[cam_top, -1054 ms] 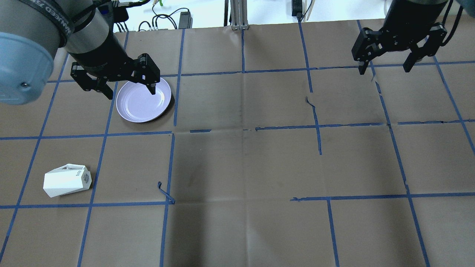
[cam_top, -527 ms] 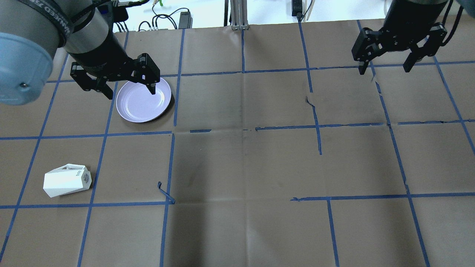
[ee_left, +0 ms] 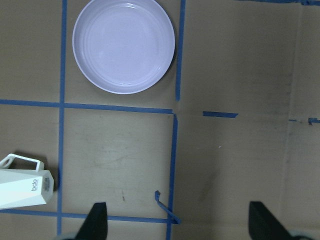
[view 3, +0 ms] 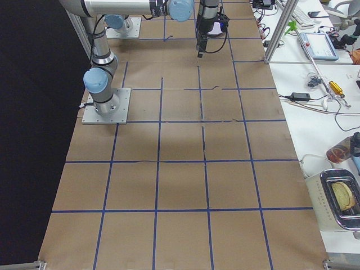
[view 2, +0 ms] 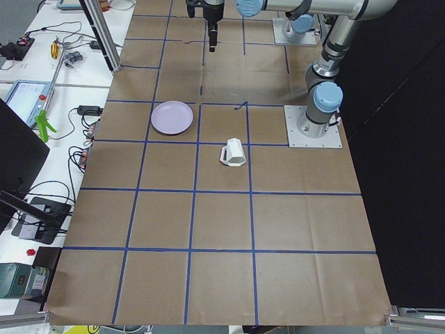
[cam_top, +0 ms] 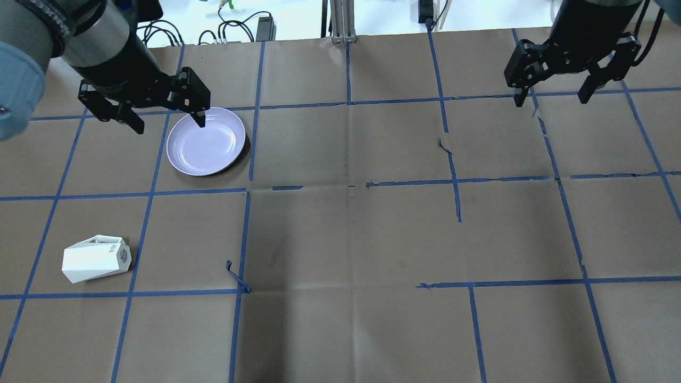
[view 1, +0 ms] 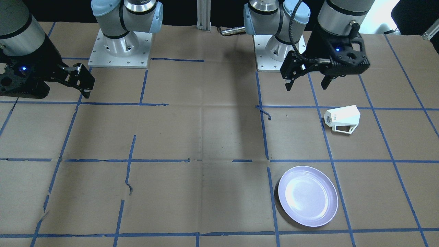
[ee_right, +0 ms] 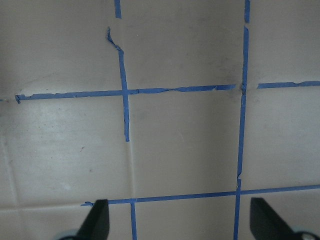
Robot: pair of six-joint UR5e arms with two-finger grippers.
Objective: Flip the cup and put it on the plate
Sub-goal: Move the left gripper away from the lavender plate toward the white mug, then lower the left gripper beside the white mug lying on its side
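On the desk (cam_top: 346,239), the plate (cam_top: 206,141) lies below and off to one side of the left end effector (cam_top: 170,125), which hangs spread wide and empty. The right end effector (cam_top: 551,100) is likewise spread. The cup (cam_top: 96,259) lies on its side, well apart from both. Its tapered facets may squirt free if pinched off-centre.

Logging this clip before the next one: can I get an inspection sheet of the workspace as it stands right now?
Surface: brown paper table with a blue tape grid, tape torn in spots.
Job's things: cup lying on its side, apart from the plate; plate empty.
Clutter: loose curl of tape.
Claws: left claw open, raised, holding nothing; right claw open, raised, holding nothing.
Cables: black leads beyond the table's far edge.
Surroundings: side bench with tools and a toaster-like appliance.
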